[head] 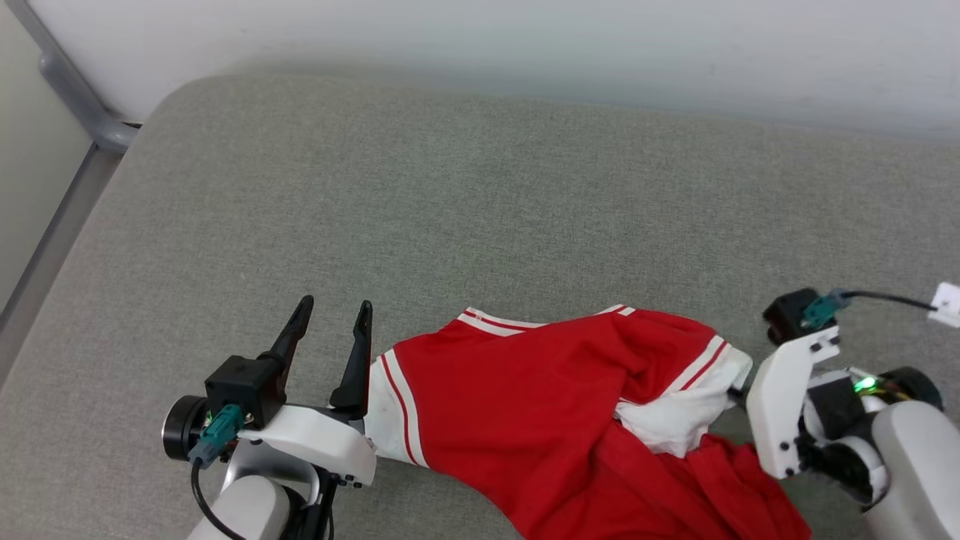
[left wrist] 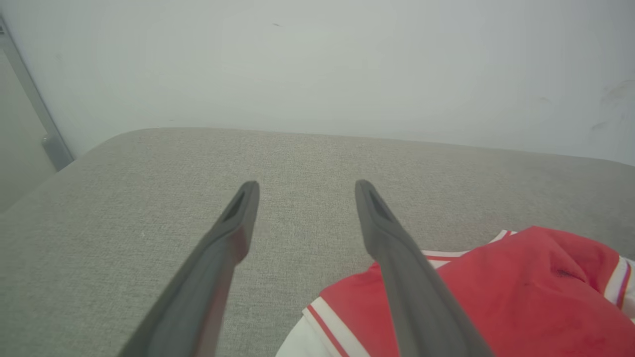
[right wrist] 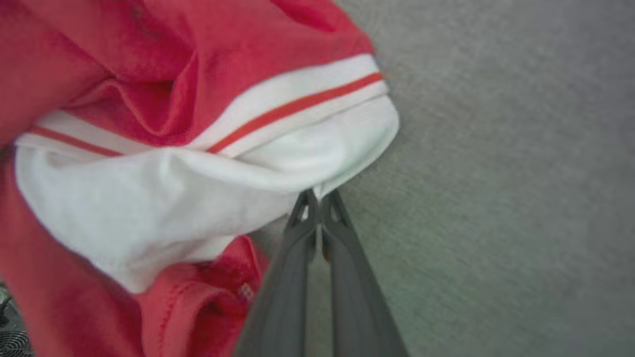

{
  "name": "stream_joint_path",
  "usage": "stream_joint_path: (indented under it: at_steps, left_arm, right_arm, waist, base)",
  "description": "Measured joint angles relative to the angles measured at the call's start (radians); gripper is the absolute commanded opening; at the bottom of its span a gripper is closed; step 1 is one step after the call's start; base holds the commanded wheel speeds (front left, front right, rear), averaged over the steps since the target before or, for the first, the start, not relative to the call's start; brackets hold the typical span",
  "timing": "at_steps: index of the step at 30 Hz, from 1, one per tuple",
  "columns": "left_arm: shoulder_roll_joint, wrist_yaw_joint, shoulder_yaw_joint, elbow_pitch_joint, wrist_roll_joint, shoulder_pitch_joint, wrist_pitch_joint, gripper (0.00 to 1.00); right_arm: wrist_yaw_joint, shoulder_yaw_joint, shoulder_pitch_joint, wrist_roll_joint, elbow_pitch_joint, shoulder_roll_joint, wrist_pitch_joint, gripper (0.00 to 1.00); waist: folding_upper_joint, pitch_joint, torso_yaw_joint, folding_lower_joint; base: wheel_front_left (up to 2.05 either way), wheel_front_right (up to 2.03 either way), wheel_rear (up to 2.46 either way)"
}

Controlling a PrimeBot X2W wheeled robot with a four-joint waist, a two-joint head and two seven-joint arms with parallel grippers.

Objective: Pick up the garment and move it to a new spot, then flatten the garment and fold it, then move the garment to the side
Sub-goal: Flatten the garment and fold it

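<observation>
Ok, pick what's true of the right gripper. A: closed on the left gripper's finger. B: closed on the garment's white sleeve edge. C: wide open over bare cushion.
B: the right wrist view shows the right gripper with fingers pressed together, pinching the white sleeve edge of the garment.

grey woven cushion (head: 450,210), rounded corner at 10 o'clock; plain pale wall (head: 525,45) rises at 12 o'clock; grey metal rail (head: 79,101) at 10 o'clock
</observation>
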Motion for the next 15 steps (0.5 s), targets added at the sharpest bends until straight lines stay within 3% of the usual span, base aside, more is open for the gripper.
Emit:
stream_joint_path:
  at_steps: [11,15]
  left_arm:
    - [-0.002,-0.002,0.013,0.000,0.009,0.022,-0.001,1.00]
    - [0.002,-0.006,0.014,0.001,0.009,0.022,-0.001,1.00]
  right_arm:
    - [-0.001,-0.304,0.030,-0.128,-0.103,-0.042,0.003,0.00]
    - [-0.001,-0.420,0.091,-0.155,-0.099,-0.020,0.009,0.00]
  waist:
    - [0.0000,-0.025,-0.038,0.0000]
    - [0.0000,-0.014,-0.041,0.0000]
  base:
    - [0.00,0.00,0.00]
    - [0.00,0.00,0.00]
